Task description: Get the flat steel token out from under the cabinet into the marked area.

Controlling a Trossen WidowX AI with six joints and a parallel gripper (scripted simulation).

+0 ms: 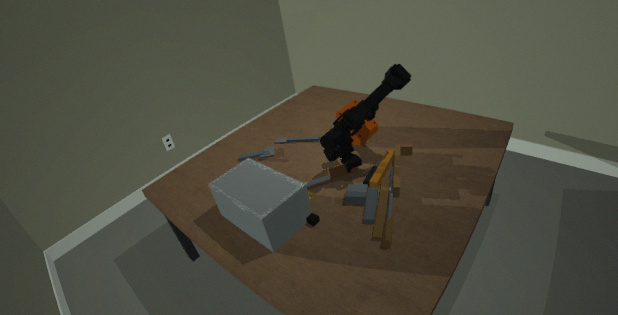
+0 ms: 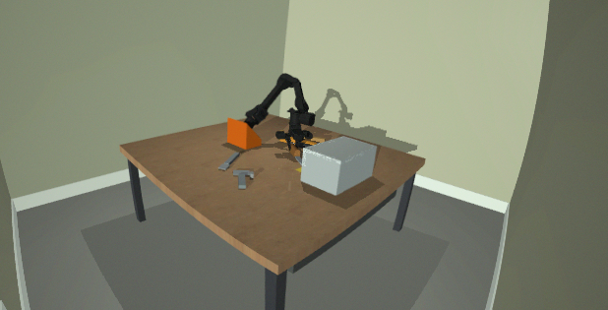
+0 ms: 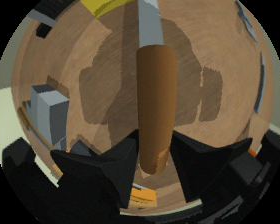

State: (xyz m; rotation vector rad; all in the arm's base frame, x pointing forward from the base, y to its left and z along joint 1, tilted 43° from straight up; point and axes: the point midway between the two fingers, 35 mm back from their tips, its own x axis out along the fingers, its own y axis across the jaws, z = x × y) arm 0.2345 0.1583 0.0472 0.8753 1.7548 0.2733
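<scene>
The wooden table [image 1: 300, 112] [image 2: 197, 164] [image 3: 216, 50] carries all of the components. The largest is the pale grey cabinet [image 1: 260, 192] [image 2: 339, 164], a closed-topped box. The black arm [image 1: 370, 104] [image 2: 271, 95] rises from an orange mount [image 1: 366, 133] [image 2: 241, 135] and bends down toward the table near the cabinet. To one side of the arm lies a long orange-yellow assembly [image 1: 384, 172], with grey blocks [image 1: 356, 193] [image 3: 51, 110] just beside it. The hand [image 1: 345, 168] [image 2: 293, 147] [image 3: 152, 132] is closed on the brown handle [image 1: 337, 171] [image 2: 295, 151] [image 3: 156, 100] of a tool, one finger on each side of the grip. Its grey shank [image 1: 318, 181] [image 3: 151, 22] extends from the handle toward the cabinet; whether the far end touches the cabinet or passes under it cannot be told. A T-headed grey tool [image 1: 257, 155] [image 2: 242, 179] lies on the table, near a slim, flat grey tool [image 1: 300, 140] [image 2: 228, 161] [image 3: 261, 82]. A yellow marking [image 1: 311, 195] [image 2: 298, 169] [image 3: 106, 6] shows beside the cabinet, partly hidden. The smallest item is a black block [image 1: 313, 219] [image 3: 43, 31] at the cabinet's right-hand corner in the top view. The position of the steel token cannot be determined from these views.
</scene>
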